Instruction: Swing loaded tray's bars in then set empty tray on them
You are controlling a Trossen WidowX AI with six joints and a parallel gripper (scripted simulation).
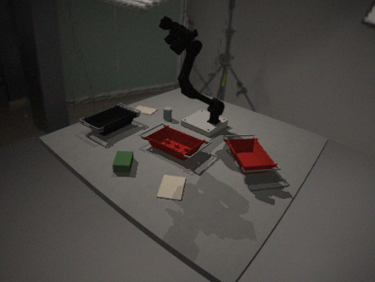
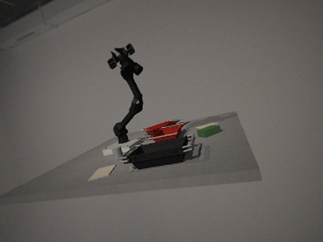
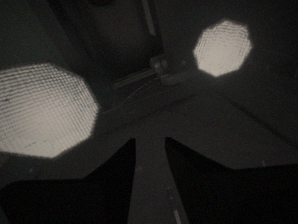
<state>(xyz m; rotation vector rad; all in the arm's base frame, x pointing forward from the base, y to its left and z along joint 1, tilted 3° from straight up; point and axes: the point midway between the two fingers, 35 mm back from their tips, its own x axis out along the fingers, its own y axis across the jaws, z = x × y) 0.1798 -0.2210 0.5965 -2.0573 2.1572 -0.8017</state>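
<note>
The loaded red tray (image 1: 169, 149) (image 2: 172, 132) stands mid-table with small red blocks on its floor. Its two wire bars stick out at its ends, one at the left end and one at the right end. The empty red tray (image 1: 256, 161) (image 2: 158, 127) stands to its right in the top view, also with its wire bars out at its ends; it is partly hidden behind the loaded tray in the exterior view. My gripper (image 1: 168, 32) (image 2: 115, 52) (image 3: 150, 142) is raised high above the table, tilted upward. Its fingers are apart with nothing between them.
A black tray (image 1: 111, 120) (image 2: 160, 156) with wire bars stands at the left. A green block (image 1: 123, 161) (image 2: 209, 130), a grey cylinder (image 1: 167, 114) (image 2: 117, 152) and two cream cards (image 1: 171, 188) (image 2: 102, 172) lie around the trays. The white base plate (image 1: 197, 121) is behind the loaded tray.
</note>
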